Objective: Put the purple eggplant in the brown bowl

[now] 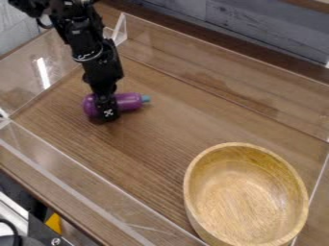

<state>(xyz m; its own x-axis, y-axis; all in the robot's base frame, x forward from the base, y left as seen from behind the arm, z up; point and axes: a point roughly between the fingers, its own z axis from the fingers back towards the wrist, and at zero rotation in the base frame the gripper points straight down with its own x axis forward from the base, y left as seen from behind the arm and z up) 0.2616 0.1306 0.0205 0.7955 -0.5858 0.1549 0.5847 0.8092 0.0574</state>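
Camera view: gripper (pixel 106 108) is pointing straight down and closed around the eggplant (pixel 113 106), fingers straddling its fat end so the grip sits on the widest part. Eggplant is held just above the table (pixel 193 106), stem toward the right. Bowl (pixel 245 198) is standing well apart, empty, awaiting placement.

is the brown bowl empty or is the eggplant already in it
Empty. The brown bowl shows only bare wood inside; the purple eggplant is held above the table in the gripper.
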